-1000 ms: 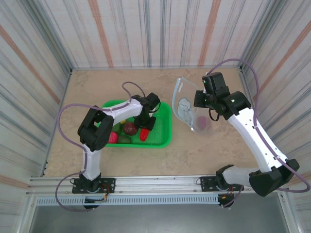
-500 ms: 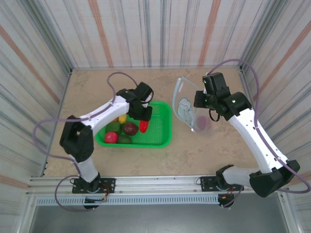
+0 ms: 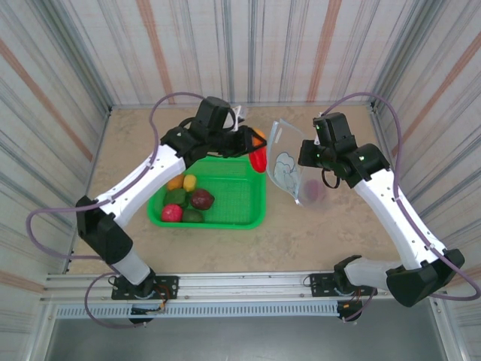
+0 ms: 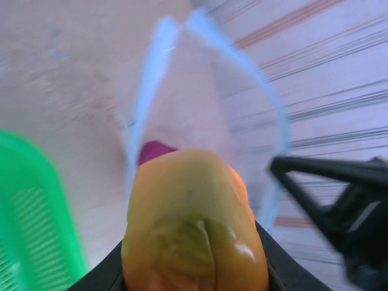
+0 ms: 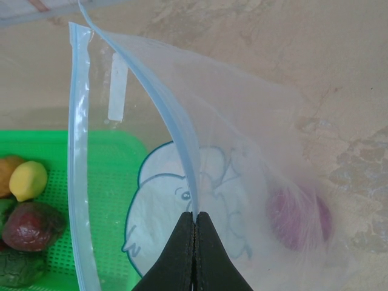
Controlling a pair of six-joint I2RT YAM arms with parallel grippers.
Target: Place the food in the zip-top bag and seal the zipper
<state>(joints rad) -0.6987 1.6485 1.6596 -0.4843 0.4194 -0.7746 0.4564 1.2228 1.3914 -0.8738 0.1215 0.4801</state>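
Note:
My left gripper [image 3: 254, 150] is shut on an orange-red toy pepper [image 4: 194, 224], held in the air just left of the open mouth of the zip-top bag [image 3: 289, 169]. The right gripper [image 5: 195, 213] is shut on the bag's light-blue zipper [image 5: 182, 139] and holds the mouth up and open. One purple piece of food [image 5: 300, 218] lies inside the bag. The other zipper lip [image 5: 79, 151] hangs free on the left. More food sits in the green basket [image 3: 248, 203]: a yellow piece [image 3: 189, 182], a maroon one [image 3: 201, 198], a red one [image 3: 171, 213] and a green one [image 3: 176, 197].
The basket stands left of the bag, near the table's middle. Striped walls close in the table on three sides. The right arm's black gripper body [image 4: 339, 200] sits close beside the bag's mouth in the left wrist view.
The left arm lifted the pepper out of the basket and swung it up and to the right, to the bag's mouth. The right arm and the bag stayed put.

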